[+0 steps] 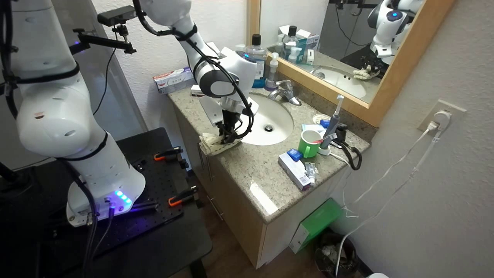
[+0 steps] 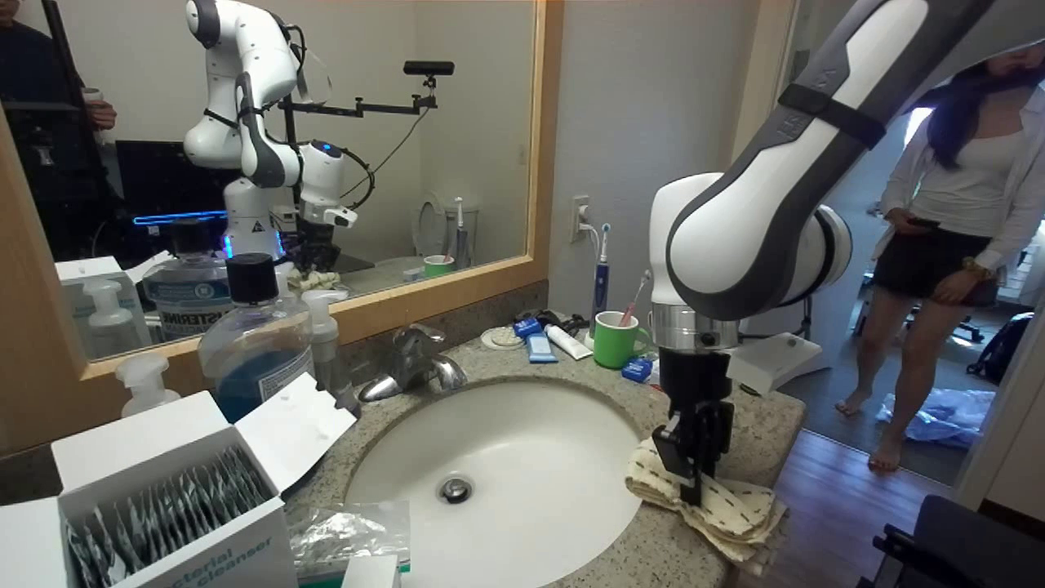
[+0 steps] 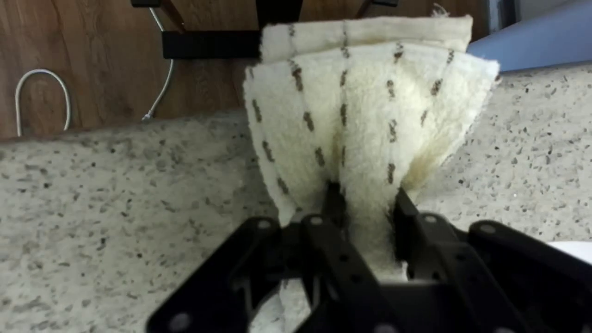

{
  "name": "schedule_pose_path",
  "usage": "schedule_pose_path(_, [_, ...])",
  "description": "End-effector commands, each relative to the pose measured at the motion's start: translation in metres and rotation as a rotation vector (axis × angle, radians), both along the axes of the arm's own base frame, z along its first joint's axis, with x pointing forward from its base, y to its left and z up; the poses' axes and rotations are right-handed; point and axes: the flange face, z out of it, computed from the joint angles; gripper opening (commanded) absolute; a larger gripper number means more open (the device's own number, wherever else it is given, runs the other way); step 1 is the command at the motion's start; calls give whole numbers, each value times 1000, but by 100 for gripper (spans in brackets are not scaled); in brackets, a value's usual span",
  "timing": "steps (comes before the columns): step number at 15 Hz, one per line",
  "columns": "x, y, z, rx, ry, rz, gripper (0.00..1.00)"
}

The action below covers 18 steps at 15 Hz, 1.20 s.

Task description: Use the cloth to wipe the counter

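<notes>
Cloth point(image 3: 319, 106): cream with rows of dark brown dashes, folded in layers; lies at the long edge of the desk point(image 3: 115, 222), just beside the sink basin point(image 1: 278, 114), its outer end jutting past that edge over the wooden floor point(image 3: 111, 69). Whether it touches the basin's rim is hard to tell.
Hand point(image 3: 369, 203): closed on the cloth, one fold pinched between the black fingers point(image 3: 407, 222), the layers fanning out beyond the grip; points downward in both exterior views.
Arm point(image 2: 759, 220): white and dark grey, bent over the desk.
Desk: speckled beige stone, with a bright patch of light point(image 1: 264, 199) near one corner.
Drain point(image 2: 455, 490): metal, round, in the bottom of the basin.
Faucet point(image 1: 285, 92): chrome, on the mirror point(image 2: 473, 163) side of the basin.
Mirror: wood-framed; in both exterior views it reflects the hand and the cloth.
Mug point(image 2: 612, 347): green, upright on the desk, a toothbrush point(image 2: 630, 309) leaning in it.
Electric toothbrush point(image 2: 602, 282): stands upright just beside the mug.
White carton point(image 1: 294, 168): lies flat near the mug, a small blue packet point(image 1: 295, 155) at its mug end and a tube point(image 1: 311, 172) beside it.
Opened box point(image 2: 253, 555): white, flaps up, packed with a row of sachets point(image 2: 171, 498); in an exterior view it stands beside a clear plastic bag point(image 2: 351, 527).
Bottle point(image 2: 253, 347): black-capped, blue liquid inside, near the mirror; a pump dispenser point(image 2: 323, 331) stands just beside it.
Person point(image 2: 955, 196): white top, dark shorts, bare feet, standing beyond the desk in an exterior view.
</notes>
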Motion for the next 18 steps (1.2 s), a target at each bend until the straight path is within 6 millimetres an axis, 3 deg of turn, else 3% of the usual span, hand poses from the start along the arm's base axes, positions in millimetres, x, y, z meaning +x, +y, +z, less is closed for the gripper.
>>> schedule_pose_path(1, [4,11,1,-24,-6,-32,2])
schedule_pose_path(6, [7,28,2,-54,-1,-60,5])
schedule_pose_path(7, [4,17,2,-36,1,-49,19])
schedule_pose_path(13, [5,24,3,-40,0,-47,19])
schedule_pose_path(14, [5,24,3,-40,0,-47,5])
schedule_pose_path(18, [1,30,-4,-25,-12,-27,5])
